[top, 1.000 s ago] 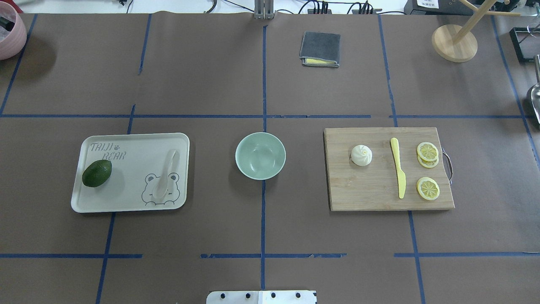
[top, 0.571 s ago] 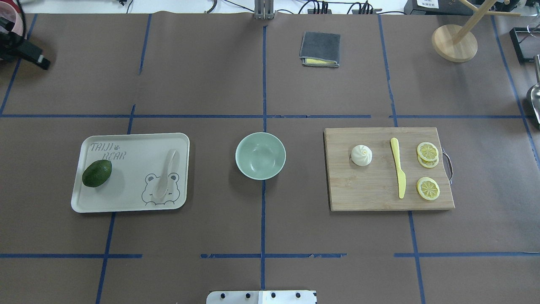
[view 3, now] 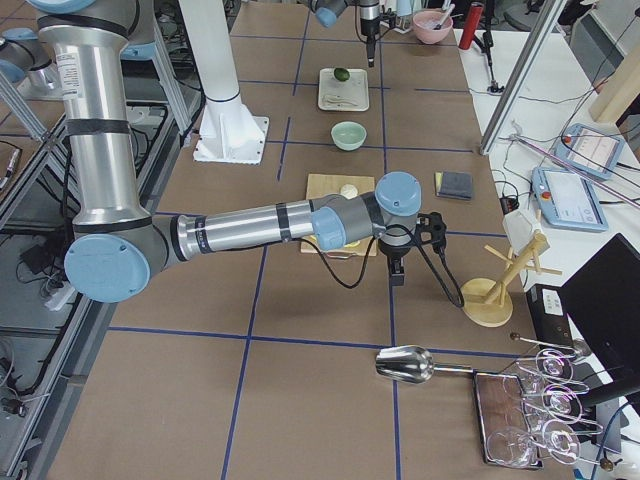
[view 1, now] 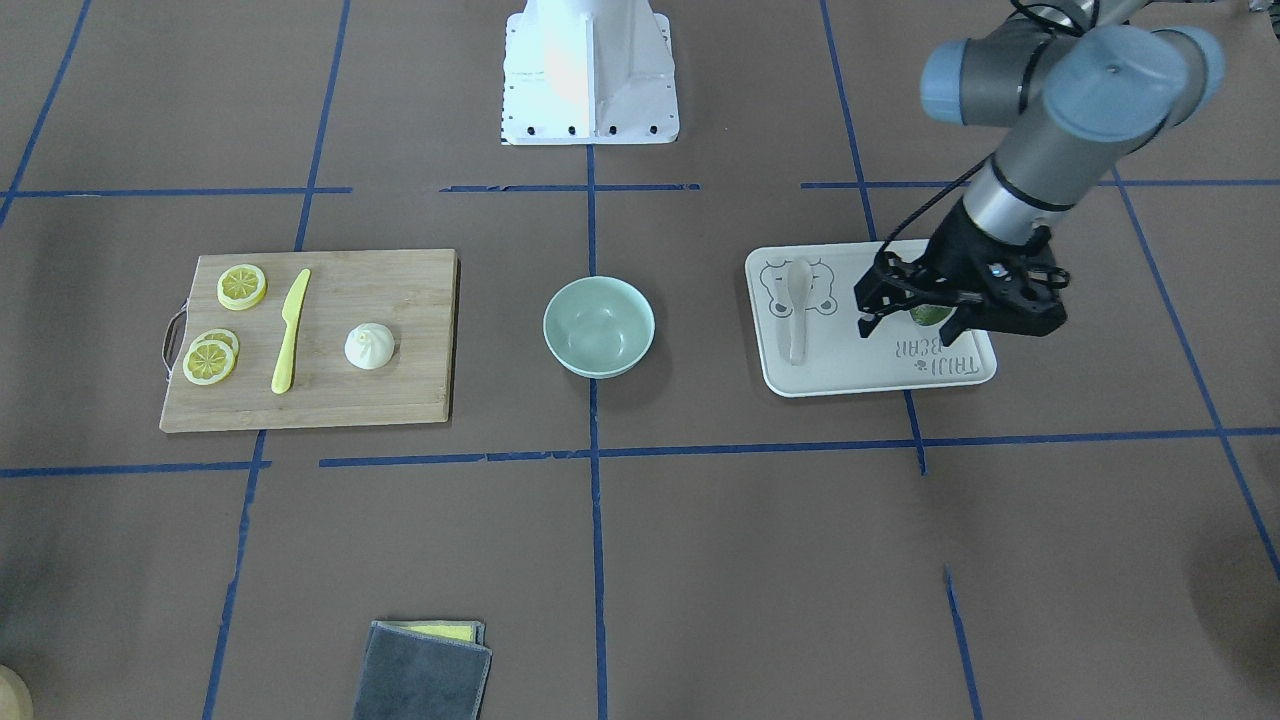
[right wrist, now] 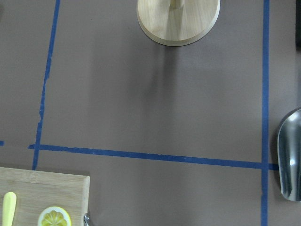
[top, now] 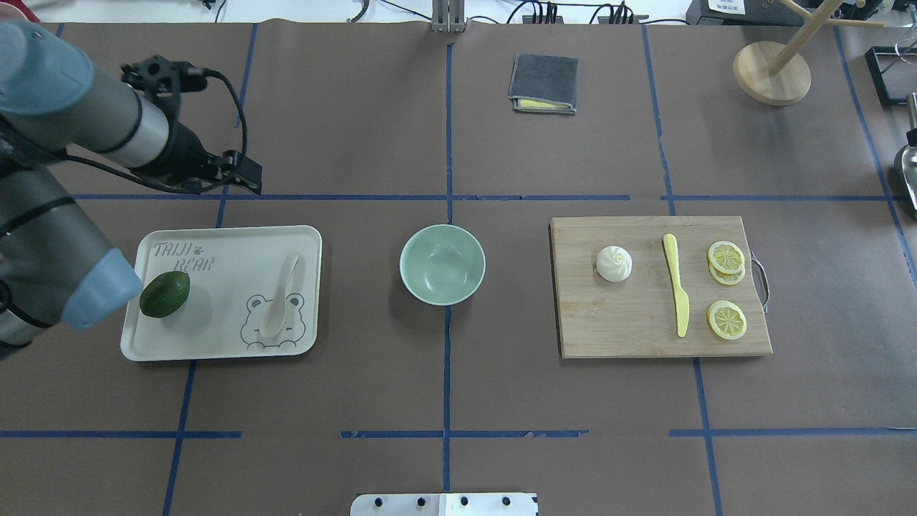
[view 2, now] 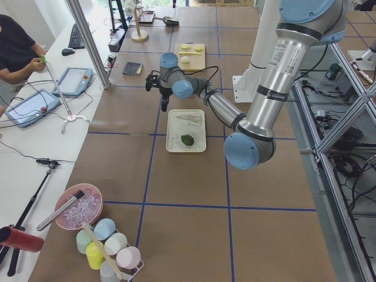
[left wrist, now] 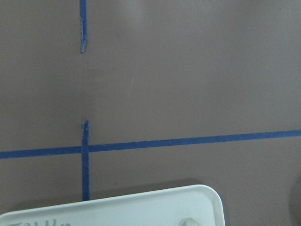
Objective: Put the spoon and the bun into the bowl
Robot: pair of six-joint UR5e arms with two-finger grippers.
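The beige spoon (top: 281,297) lies on the white bear tray (top: 215,337), also seen in the front view (view 1: 796,310). The white pleated bun (top: 614,263) sits on the wooden cutting board (top: 623,322). The mint-green bowl (top: 430,276) stands empty between them. My left gripper (top: 240,179) hangs open and empty above the tray's far edge, and in the front view (view 1: 912,328) it is over the tray's outer end. My right gripper (view 3: 393,262) shows only in the exterior right view, past the board's outer end. I cannot tell if it is open.
A dark green fruit (top: 165,294) lies on the tray. A yellow knife (top: 675,287) and lemon slices (top: 726,319) lie on the board. A grey cloth (top: 544,82), a wooden stand (top: 771,72) and a metal scoop (right wrist: 289,160) are at the far side.
My left arm has swung in from the far left corner to above the tray's far edge. The spoon, bun and bowl have not moved.
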